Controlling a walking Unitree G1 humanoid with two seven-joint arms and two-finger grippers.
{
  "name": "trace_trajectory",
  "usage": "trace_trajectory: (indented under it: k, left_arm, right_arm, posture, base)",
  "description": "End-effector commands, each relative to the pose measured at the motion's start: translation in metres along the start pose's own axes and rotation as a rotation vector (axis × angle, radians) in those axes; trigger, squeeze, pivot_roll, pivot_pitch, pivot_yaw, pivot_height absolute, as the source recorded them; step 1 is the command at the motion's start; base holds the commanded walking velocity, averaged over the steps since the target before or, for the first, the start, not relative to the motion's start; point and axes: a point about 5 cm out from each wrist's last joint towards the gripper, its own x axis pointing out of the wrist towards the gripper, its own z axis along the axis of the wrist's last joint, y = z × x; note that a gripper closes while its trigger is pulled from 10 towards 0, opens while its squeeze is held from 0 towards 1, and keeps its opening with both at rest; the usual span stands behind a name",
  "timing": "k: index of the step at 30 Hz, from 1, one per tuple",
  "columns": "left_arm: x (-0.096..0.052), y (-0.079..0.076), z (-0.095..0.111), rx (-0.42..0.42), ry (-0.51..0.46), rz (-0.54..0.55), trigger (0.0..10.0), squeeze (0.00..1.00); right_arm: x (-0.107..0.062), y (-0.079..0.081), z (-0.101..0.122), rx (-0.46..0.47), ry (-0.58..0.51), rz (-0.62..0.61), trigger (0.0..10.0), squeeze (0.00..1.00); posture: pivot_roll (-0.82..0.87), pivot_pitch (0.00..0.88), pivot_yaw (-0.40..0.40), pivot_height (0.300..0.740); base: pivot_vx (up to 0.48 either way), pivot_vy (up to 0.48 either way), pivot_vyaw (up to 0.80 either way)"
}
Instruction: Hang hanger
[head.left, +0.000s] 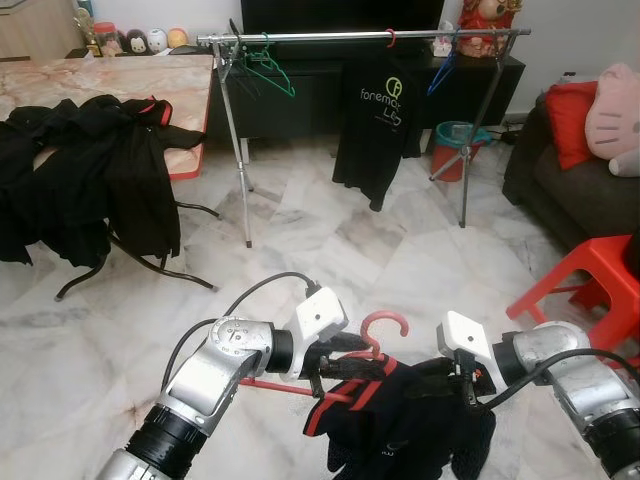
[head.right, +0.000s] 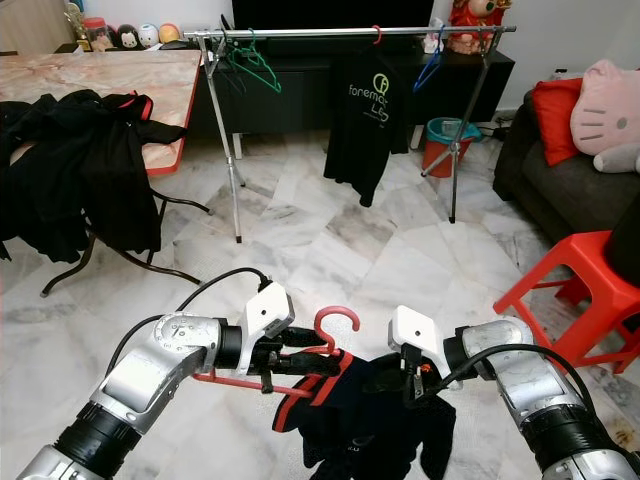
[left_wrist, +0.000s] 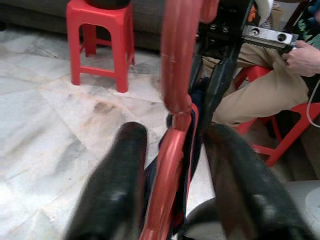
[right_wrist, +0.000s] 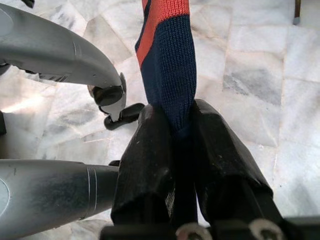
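A red hanger (head.left: 386, 326) with a dark navy, red-trimmed garment (head.left: 400, 425) on it is held low over the marble floor in front of me. My left gripper (head.left: 348, 368) is open around the hanger just below its hook; in the left wrist view the red hanger (left_wrist: 175, 80) runs between the two black fingers (left_wrist: 112, 190). My right gripper (head.left: 470, 388) is shut on a fold of the garment (right_wrist: 167, 65), pinched between its fingers (right_wrist: 145, 165). The silver clothes rack (head.left: 330, 38) stands across the room, well beyond both grippers.
On the rack hang a black T-shirt (head.left: 375, 120), a green hanger (head.left: 270, 70) and a blue hanger (head.left: 440, 70). A table draped with black clothes (head.left: 100, 170) stands left. A red stool (head.left: 590, 280) and dark sofa (head.left: 560, 170) are right. A seated person's leg (left_wrist: 255, 95) shows nearby.
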Motion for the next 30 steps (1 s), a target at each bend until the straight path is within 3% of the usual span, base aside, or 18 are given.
trace_trajectory:
  k: [1, 4, 11, 14, 17, 19, 20, 21, 22, 23, 25, 26, 29, 30]
  left_arm:
    - [-0.011, 0.012, 0.003, 0.025, 0.014, 0.064, 10.0, 1.0]
    - [-0.017, 0.017, 0.002, 0.029, 0.019, 0.094, 10.0, 1.0]
    - [-0.046, 0.04, -0.003, 0.017, 0.023, 0.293, 10.0, 1.0]
    - [-0.07, 0.057, -0.009, 0.001, 0.017, 0.479, 10.0, 1.0]
    - [-0.075, 0.061, -0.01, 0.002, 0.009, 0.526, 10.0, 1.0]
    - [-0.09, 0.073, -0.016, -0.02, 0.006, 0.694, 10.0, 1.0]
    - [-0.1, 0.079, -0.02, -0.027, 0.001, 0.799, 10.0, 0.86]
    - [-0.115, 0.086, -0.027, -0.066, -0.022, 0.961, 10.0, 0.0]
    - [-0.115, 0.086, -0.027, -0.066, -0.022, 0.961, 10.0, 0.0]
    - [-0.129, 0.09, -0.037, -0.132, -0.047, 1.097, 10.0, 0.0]
    - [-0.134, 0.09, -0.042, -0.158, -0.053, 1.143, 10.0, 0.0]
    - [-0.159, 0.087, -0.068, -0.249, -0.026, 1.332, 10.0, 0.0]
    - [-0.17, 0.083, -0.083, -0.291, 0.007, 1.403, 10.0, 0.0]
    - [-0.175, 0.08, -0.094, -0.313, 0.032, 1.438, 10.0, 0.0]
  right_arm:
    - [-0.006, -0.003, -0.002, -0.012, 0.029, -0.031, 0.0, 0.0]
    - [-0.006, -0.002, -0.006, -0.005, 0.046, -0.031, 0.0, 0.0]
    - [-0.009, -0.003, -0.016, 0.006, 0.097, -0.054, 0.0, 0.0]
    - [-0.014, -0.007, -0.016, 0.014, 0.087, -0.104, 0.0, 0.0]
    - [-0.015, -0.009, -0.016, 0.015, 0.081, -0.119, 0.0, 0.0]
    - [-0.016, -0.013, -0.016, 0.026, 0.061, -0.176, 0.0, 0.0]
    - [-0.016, -0.017, -0.018, 0.049, 0.045, -0.233, 0.0, 0.0]
    - [-0.016, -0.024, -0.022, 0.094, 0.026, -0.349, 0.8, 0.0]
    - [-0.016, -0.024, -0.022, 0.094, 0.026, -0.349, 0.8, 0.0]
    - [-0.017, -0.03, -0.028, 0.154, 0.006, -0.477, 10.0, 0.0]
    - [-0.017, -0.032, -0.03, 0.184, -0.004, -0.526, 10.0, 0.0]
    - [-0.019, -0.038, -0.048, 0.376, -0.058, -0.766, 10.0, 0.0]
    - [-0.02, -0.038, -0.064, 0.505, -0.063, -0.908, 10.0, 0.0]
    - [-0.02, -0.037, -0.074, 0.573, -0.072, -1.01, 10.0, 0.0]
  posture:
    - [-0.16, 0.0, -0.067, 0.732]
    - [-0.16, 0.0, -0.067, 0.732]
    - [-0.16, 0.0, -0.067, 0.732]
    - [-0.16, 0.0, -0.067, 0.732]
    - [-0.16, 0.0, -0.067, 0.732]
    - [-0.15, 0.0, -0.072, 0.732]
    - [-0.15, 0.0, -0.072, 0.732]
    - [-0.15, 0.0, -0.072, 0.732]
    - [-0.15, 0.0, -0.072, 0.732]
    - [-0.15, 0.0, -0.072, 0.732]
    - [-0.15, 0.0, -0.072, 0.732]
    - [-0.15, 0.0, -0.067, 0.732]
    - [-0.15, 0.0, -0.066, 0.732]
    - [-0.15, 0.0, -0.063, 0.732]
  base:
    - [0.0, 0.0, 0.0]
    - [0.0, 0.0, 0.0]
    - [0.0, 0.0, 0.0]
    - [0.0, 0.0, 0.0]
    - [0.0, 0.0, 0.0]
    - [0.0, 0.0, 0.0]
    - [0.0, 0.0, 0.0]
    - [0.0, 0.0, 0.0]
    - [0.0, 0.0, 0.0]
    - [0.0, 0.0, 0.0]
    - [0.0, 0.0, 0.0]
    - [0.0, 0.0, 0.0]
    - [0.0, 0.0, 0.0]
    - [0.0, 0.0, 0.0]
